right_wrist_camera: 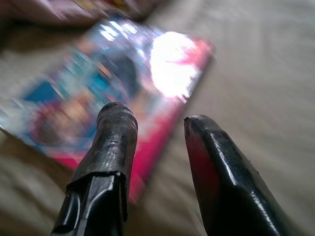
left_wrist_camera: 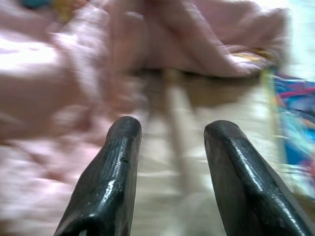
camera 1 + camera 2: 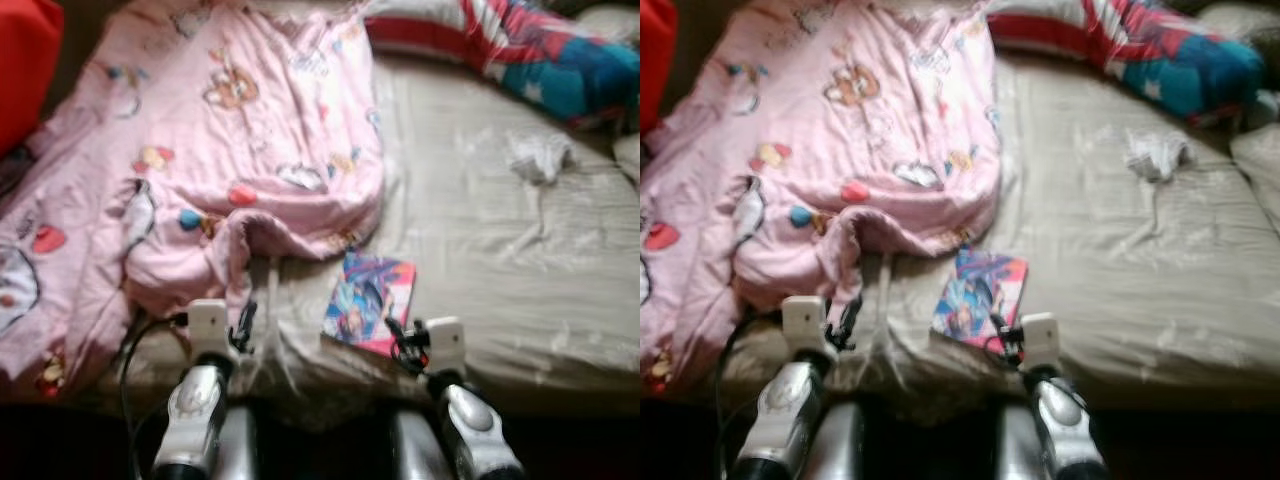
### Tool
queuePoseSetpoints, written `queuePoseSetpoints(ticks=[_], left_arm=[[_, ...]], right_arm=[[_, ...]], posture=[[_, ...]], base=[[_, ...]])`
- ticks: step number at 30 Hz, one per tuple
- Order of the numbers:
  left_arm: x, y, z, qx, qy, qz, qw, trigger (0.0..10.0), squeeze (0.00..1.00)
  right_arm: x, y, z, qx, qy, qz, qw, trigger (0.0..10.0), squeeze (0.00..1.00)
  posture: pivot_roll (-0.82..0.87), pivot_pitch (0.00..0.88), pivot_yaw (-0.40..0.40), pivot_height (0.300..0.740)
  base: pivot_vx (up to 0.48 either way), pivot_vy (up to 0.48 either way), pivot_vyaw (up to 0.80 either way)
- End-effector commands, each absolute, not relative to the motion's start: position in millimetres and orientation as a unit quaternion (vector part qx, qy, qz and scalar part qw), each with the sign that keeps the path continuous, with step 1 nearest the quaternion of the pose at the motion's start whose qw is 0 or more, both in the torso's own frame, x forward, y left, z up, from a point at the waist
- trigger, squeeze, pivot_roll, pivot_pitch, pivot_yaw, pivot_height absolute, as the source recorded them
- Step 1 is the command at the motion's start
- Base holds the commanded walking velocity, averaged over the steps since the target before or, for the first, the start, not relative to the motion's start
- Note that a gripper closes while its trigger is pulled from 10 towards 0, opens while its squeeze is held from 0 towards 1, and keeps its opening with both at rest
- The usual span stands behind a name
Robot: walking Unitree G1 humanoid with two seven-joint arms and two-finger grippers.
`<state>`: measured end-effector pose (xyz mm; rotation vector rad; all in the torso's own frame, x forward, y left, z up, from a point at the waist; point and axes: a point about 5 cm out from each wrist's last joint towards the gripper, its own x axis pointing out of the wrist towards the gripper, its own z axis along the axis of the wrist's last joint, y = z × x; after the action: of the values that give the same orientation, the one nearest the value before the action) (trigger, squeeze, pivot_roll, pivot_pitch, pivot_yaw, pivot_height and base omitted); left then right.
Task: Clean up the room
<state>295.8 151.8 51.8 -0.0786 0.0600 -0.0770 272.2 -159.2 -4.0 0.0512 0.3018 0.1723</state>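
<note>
Spreading ahead of both sets of jaws is the bed (image 3: 560, 300), its beige sheet wrinkled and bare beyond the right gripper. Next in size, the pink cartoon-print blanket (image 3: 230, 130) lies rumpled ahead of and outward from the left gripper (image 3: 243, 328), its nearest fold just beyond those fingertips. Far past the right jaws, at the bed's back edge, lies a red, white and blue pillow (image 3: 540, 60), with a small crumpled white cloth (image 3: 540, 158) on the sheet short of it. A red cushion (image 3: 25, 60) sits well out past the left jaws.

Smaller again is the glossy picture book (image 3: 368, 300), flat on the sheet near the bed's front edge. It lies directly under and ahead of the right gripper (image 3: 403, 345); in the right wrist view the book (image 1: 113, 83) runs beneath one fingertip while the other hangs over bare sheet just off its pink edge. Those jaws stand moderately apart, holding nothing. The left jaws are likewise parted and empty, over sheet between blanket and book.

The book looks like the likely next pickup. My worry: it lies flat on soft bedding, so closing from above could skid off the slick cover or pinch sheet along with it. One finger needs to get under the pink edge; pressing down may just sink the book into the mattress.
</note>
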Motion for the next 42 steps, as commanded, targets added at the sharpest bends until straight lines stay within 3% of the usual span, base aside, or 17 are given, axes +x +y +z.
queuePoseSetpoints(ticks=[1, 13, 14, 15, 16, 23, 33, 42], left_arm=[[292, 158, 47, -0.037, 0.041, -0.033, 0.998, 10.0, 0.00], [299, 177, 66, -0.015, 0.012, -0.017, 1.000, 10.0, 0.00], [300, 180, 68, -0.012, 0.011, -0.014, 1.000, 10.0, 0.00], [300, 182, 69, -0.010, 0.010, -0.012, 1.000, 10.0, 0.00], [300, 187, 70, -0.006, 0.008, -0.009, 1.000, 10.0, 0.00], [292, 200, 74, 0.014, 0.010, -0.001, 1.000, 10.0, 0.00], [278, 222, 73, 0.035, 0.027, 0.018, 0.999, 10.0, 0.00], [280, 221, 74, 0.036, 0.029, 0.018, 0.999, 10.0, 0.00]], right_arm=[[273, -156, -5, 0.033, 0.158, 0.095, 0.982, 10.0, 1.00], [292, -141, 4, 0.068, 0.170, 0.089, 0.979, 10.0, 1.00], [294, -141, 4, 0.076, 0.174, 0.079, 0.979, 10.0, 0.90], [295, -141, 4, 0.081, 0.176, 0.073, 0.978, 10.0, 0.90], [298, -140, 6, 0.099, 0.180, 0.058, 0.977, 10.0, 0.00], [310, -138, 14, 0.173, 0.182, 0.018, 0.968, 10.0, 0.00], [316, -151, 22, 0.192, 0.154, -0.025, 0.969, 10.0, 0.00], [313, -162, 22, 0.196, 0.135, -0.040, 0.970, 10.0, 0.00]], posture=[[-0.04, 0.218, -0.044, 0.595], [0.03, 0.284, -0.033, 0.595], [0.04, 0.290, -0.029, 0.595], [0.05, 0.293, -0.027, 0.595], [0.07, 0.303, -0.017, 0.595], [0.11, 0.343, 0.015, 0.595], [0.14, 0.346, 0.044, 0.595], [0.13, 0.311, 0.042, 0.595]], base=[[0.000, 0.000, 0.00], [0.000, 0.000, 0.00], [0.000, 0.000, 0.00], [0.000, 0.000, 0.00], [0.000, 0.000, 0.00], [0.000, 0.000, 0.00], [0.000, 0.000, 0.00], [0.000, 0.000, 0.00]])
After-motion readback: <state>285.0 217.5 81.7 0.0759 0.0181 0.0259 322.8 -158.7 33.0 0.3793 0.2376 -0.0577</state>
